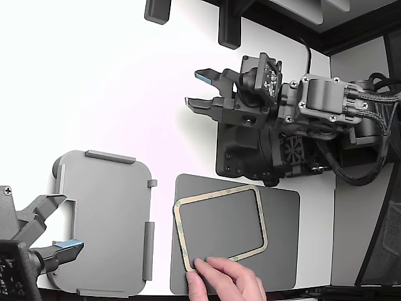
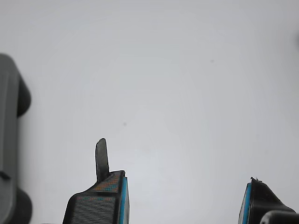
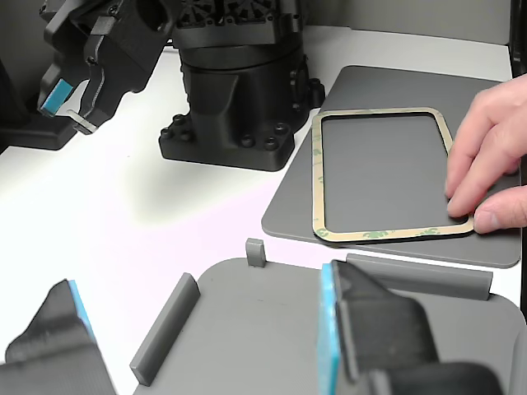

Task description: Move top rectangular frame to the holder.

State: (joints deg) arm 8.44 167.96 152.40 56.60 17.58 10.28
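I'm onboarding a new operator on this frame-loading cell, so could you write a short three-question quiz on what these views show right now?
1. True or false: the rectangular frame already sits on the light grey holder.
2. What touches the frame now? A) the open gripper B) a person's hand C) nothing
3. What does the frame lie on?

Key
1. False. The frame is on the exterior view's right of the holder, and the holder plate is bare.
2. B. Fingers press on one corner of the frame; the wrist view's gripper sees only white table between its jaws.
3. The dark grey mat.
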